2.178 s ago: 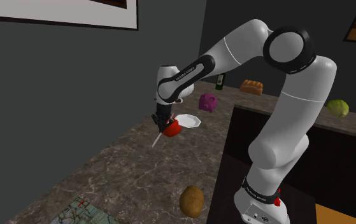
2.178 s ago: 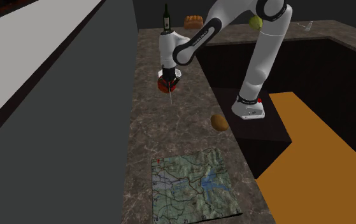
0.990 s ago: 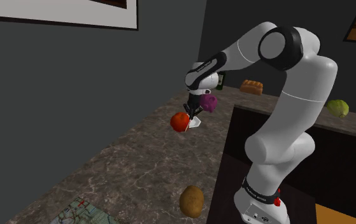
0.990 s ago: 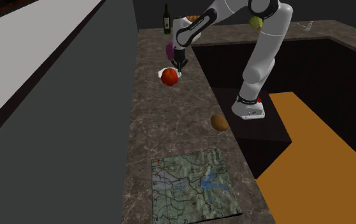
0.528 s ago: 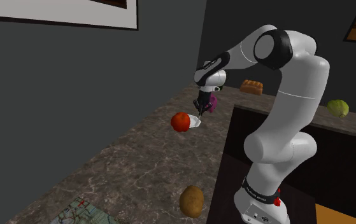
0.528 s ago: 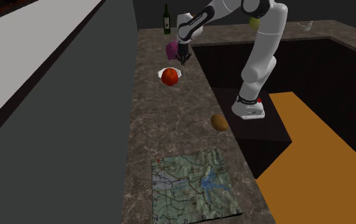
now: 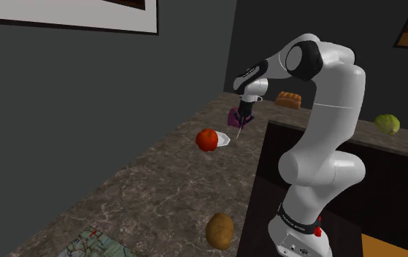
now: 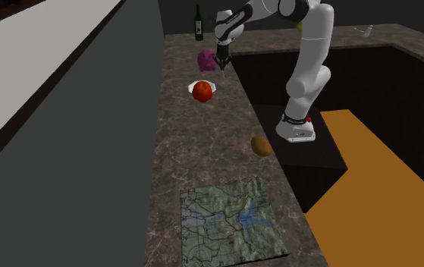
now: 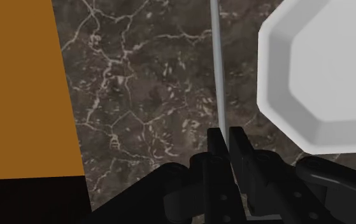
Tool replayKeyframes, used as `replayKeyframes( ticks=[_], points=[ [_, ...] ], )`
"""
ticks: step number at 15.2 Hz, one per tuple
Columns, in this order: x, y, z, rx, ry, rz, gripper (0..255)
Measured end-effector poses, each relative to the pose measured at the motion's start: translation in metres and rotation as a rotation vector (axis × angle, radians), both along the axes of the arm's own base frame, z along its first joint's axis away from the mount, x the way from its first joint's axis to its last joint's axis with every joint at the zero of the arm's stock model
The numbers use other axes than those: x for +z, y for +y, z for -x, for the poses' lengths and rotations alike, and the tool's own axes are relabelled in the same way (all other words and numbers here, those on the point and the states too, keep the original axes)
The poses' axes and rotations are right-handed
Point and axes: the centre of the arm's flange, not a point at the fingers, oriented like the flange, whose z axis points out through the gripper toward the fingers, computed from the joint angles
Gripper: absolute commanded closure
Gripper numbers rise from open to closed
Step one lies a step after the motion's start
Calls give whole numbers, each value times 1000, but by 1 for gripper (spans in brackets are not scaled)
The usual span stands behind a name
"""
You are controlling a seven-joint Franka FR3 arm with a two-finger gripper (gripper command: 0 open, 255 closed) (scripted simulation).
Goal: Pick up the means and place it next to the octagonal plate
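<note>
Rod (image 9: 218,63), thin and grey, is pinched between the pressed-together fingers of the gripper (image 9: 227,137) and runs straight out from the fingertips. It hangs over dark veined countertop (image 9: 144,95) just beside the rim of the white octagonal plate (image 9: 335,70).

The step in hand looks like the set-down. To do it well, the arm should sink gently until the rod's free end is close to the stone, and tilt so the rod can lie flat instead of dropping on its tip. The bare strip between the plate's edge and the counter's drop to the orange floor (image 9: 17,83) is narrow, so the line should stay parallel to the rim. The fingers should part only once the rod is low.

In the shoulder view the gripper (image 7: 240,123) sits close to a purple object (image 7: 233,115), which deserves a margin. The red tomato (image 7: 207,139) lies at the plate's (image 7: 225,138) other side, possibly touching it; the angle leaves that unsure.

Two seconds back the gripper hung in front of the tomato. It has since carried the rod along the counter, past the plate toward the purple object, with the upper arm swung more upright. Plate and potato (image 7: 220,230) look unmoved.
</note>
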Motion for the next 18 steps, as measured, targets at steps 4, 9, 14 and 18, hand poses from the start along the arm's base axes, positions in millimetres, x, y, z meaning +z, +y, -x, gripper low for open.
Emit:
replayKeyframes(
  ticks=[4,9,14,18],
  points=[
    [-4,-43,6,0,0,0,255],
    [-28,-50,7,1,1,0,255],
    [-54,-52,6,1,1,0,255],
    [-75,-51,8,1,0,0,255]
  ],
)
